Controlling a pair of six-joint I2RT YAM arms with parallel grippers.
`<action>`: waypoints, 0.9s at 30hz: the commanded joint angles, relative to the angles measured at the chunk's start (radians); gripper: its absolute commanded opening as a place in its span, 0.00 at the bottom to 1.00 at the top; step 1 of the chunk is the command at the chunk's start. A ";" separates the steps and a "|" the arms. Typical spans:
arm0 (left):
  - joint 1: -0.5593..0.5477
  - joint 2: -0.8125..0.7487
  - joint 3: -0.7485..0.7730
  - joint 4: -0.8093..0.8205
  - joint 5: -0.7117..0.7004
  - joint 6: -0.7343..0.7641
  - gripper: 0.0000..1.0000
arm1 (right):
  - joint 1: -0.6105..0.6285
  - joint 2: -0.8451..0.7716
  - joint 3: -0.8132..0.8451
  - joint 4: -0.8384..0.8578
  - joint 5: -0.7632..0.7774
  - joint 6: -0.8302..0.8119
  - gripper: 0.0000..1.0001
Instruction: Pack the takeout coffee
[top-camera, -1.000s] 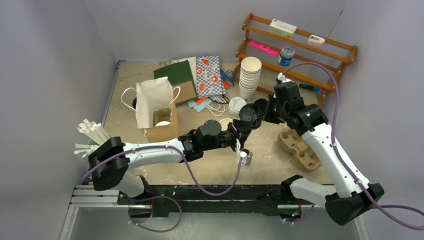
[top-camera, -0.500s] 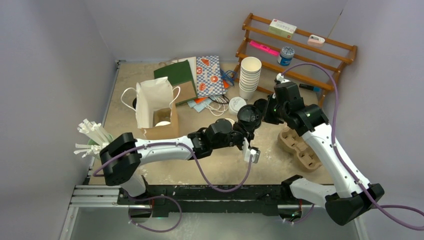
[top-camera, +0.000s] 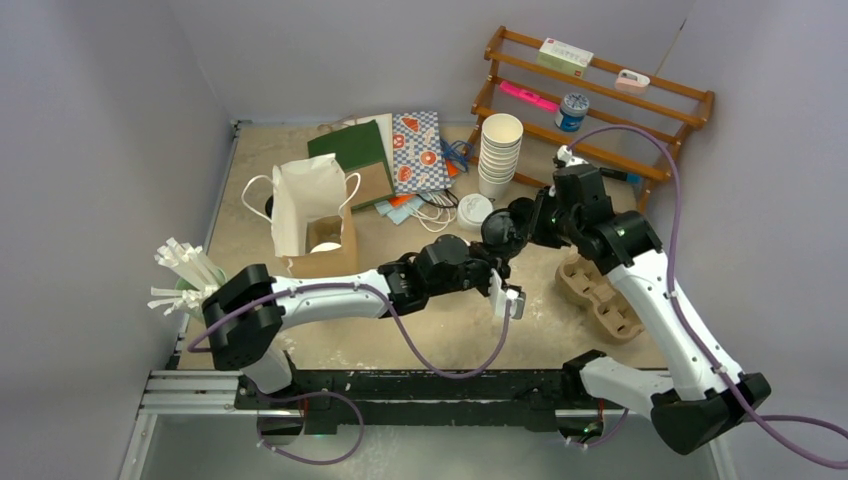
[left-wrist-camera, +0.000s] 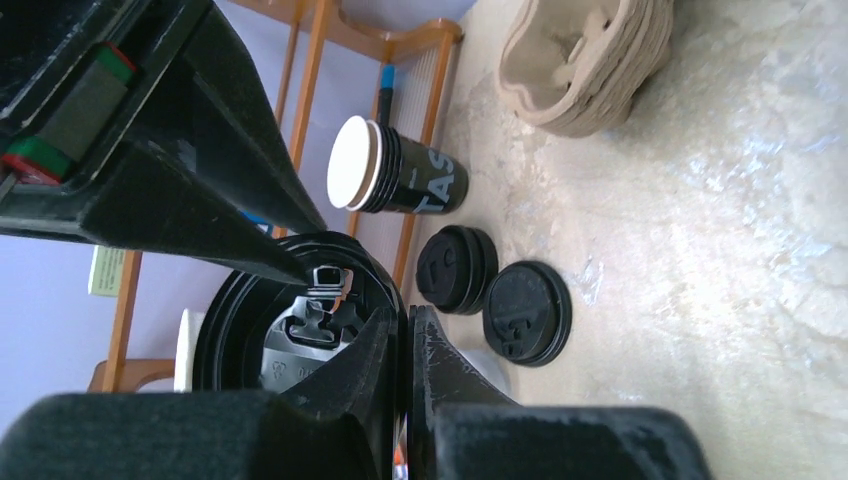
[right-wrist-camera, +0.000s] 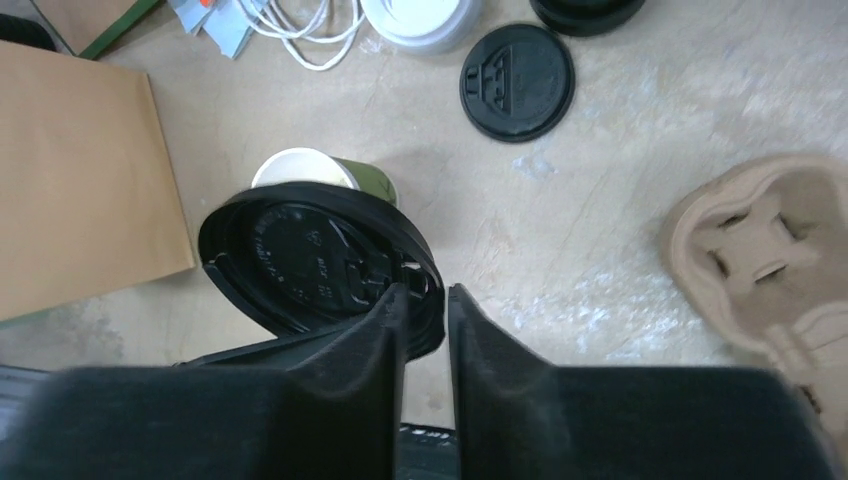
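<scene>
A black plastic lid (top-camera: 497, 230) hangs above the table's middle, between the two grippers. My left gripper (top-camera: 495, 252) (left-wrist-camera: 410, 315) is shut on the black lid's (left-wrist-camera: 260, 320) rim from below. My right gripper (top-camera: 522, 222) (right-wrist-camera: 428, 292) stands slightly open around the opposite edge of the lid (right-wrist-camera: 300, 260), with a gap beside the rim. Its fingers (left-wrist-camera: 250, 200) reach the lid from the upper left in the left wrist view. Under the lid stands a small green paper cup (right-wrist-camera: 372, 180), open-topped. A white round lid (top-camera: 325, 247) shows inside the brown bag (top-camera: 320, 262).
Loose black lids (left-wrist-camera: 527, 312) (right-wrist-camera: 517, 80) and an upright dark cup sit behind. Pulp cup carriers (top-camera: 600, 295) sit at right. A stack of white cups (top-camera: 499, 155), a wooden rack (top-camera: 600, 100), a white paper bag (top-camera: 305, 195) and straws (top-camera: 185, 270) surround the middle.
My left gripper reached in from the left and shut on the black lid. The right gripper's jaws, shut on the lid before, have parted a little. The lid shifted slightly right.
</scene>
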 joint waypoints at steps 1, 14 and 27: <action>-0.005 -0.067 -0.010 0.088 0.107 -0.160 0.00 | 0.005 -0.070 0.024 0.068 0.007 -0.052 0.36; 0.129 -0.229 -0.112 0.301 0.366 -0.893 0.00 | 0.005 -0.301 -0.129 0.260 0.121 -0.109 0.98; 0.305 -0.233 0.000 0.146 0.475 -1.658 0.00 | 0.005 -0.385 -0.288 0.442 -0.077 -0.184 0.98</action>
